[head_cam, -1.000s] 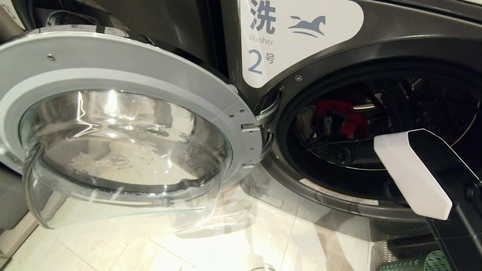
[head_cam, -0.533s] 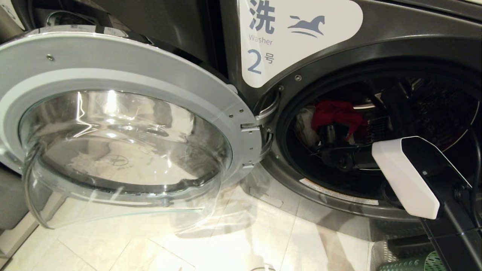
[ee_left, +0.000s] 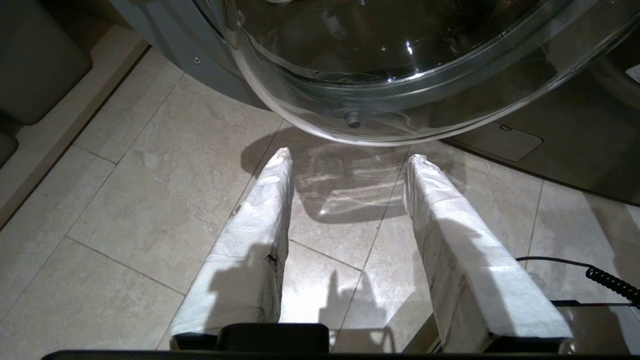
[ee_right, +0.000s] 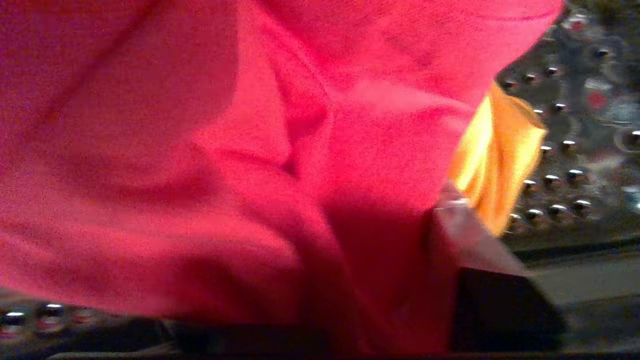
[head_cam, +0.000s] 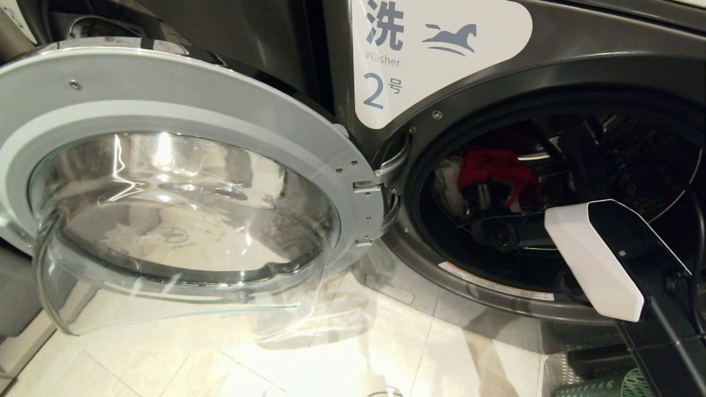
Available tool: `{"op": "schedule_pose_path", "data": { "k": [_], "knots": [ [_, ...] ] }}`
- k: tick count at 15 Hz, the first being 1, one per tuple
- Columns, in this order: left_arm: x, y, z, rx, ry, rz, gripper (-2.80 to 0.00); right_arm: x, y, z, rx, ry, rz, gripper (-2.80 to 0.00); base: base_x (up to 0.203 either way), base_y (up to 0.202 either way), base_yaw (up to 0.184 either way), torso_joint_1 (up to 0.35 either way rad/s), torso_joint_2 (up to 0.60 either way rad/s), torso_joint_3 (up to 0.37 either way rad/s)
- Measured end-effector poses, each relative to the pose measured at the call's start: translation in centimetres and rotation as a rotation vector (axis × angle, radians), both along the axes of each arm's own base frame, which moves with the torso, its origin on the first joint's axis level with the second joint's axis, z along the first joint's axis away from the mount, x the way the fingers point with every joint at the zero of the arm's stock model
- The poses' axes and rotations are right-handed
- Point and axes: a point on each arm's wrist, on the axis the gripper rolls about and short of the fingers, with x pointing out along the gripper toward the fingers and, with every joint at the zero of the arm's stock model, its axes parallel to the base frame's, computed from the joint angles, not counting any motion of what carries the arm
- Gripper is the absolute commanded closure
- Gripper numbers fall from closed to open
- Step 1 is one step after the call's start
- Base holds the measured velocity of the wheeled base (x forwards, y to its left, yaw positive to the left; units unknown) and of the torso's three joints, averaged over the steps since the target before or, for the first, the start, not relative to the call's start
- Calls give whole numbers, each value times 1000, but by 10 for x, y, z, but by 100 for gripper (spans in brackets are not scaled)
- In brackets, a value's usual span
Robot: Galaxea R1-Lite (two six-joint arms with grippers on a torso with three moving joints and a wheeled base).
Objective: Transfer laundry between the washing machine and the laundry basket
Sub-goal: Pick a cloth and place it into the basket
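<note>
The dark grey front-loading washing machine (head_cam: 579,66) fills the upper right of the head view. Its white label (head_cam: 436,49) carries a blue Chinese character, a blue galloping-horse emblem, the word "Washer" and a large "2" with a small Chinese character beside it. A narrow white sticker strip (head_cam: 496,281) runs along the lower rim of the drum opening; its print is too small to read. The round glass door with a pale grey frame (head_cam: 182,220) stands swung open across the left and centre of the frame, above the beige tiled floor (head_cam: 358,358).

The right arm, with its white-and-black casing (head_cam: 601,259), reaches from the lower right into the drum. The right gripper (head_cam: 485,198) sits in the dark opening, right against the bright red garment (head_cam: 496,165), with a white piece (head_cam: 445,182) just to the left of it. In the right wrist view the red cloth (ee_right: 225,165) fills nearly the whole frame and drapes over one visible finger (ee_right: 470,235), with a small yellow-orange piece (ee_right: 495,155) beside it and the studded metal drum wall (ee_right: 565,150) behind. Whether the jaws have clamped the cloth cannot be told.

The left gripper (ee_left: 350,160) hangs over the floor tiles below the glass door, its white-wrapped fingers (ee_left: 260,225) apart and holding nothing.

A corner of the dark green perforated plastic basket (head_cam: 618,383) shows at the bottom right.
</note>
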Motion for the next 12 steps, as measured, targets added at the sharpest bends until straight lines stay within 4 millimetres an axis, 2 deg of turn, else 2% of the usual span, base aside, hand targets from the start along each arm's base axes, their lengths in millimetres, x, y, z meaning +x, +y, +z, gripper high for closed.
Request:
{"op": "schedule_pose_path", "data": {
  "k": [5, 12],
  "knots": [
    [0, 0, 0, 0, 0, 0, 0, -1, 0, 11, 36, -47, -13, 0, 0, 0, 0, 0, 0, 0],
    [0, 0, 0, 0, 0, -1, 0, -4, -2, 48, 96, -178, -41, 0, 0, 0, 0, 0, 0, 0]
  ]
}}
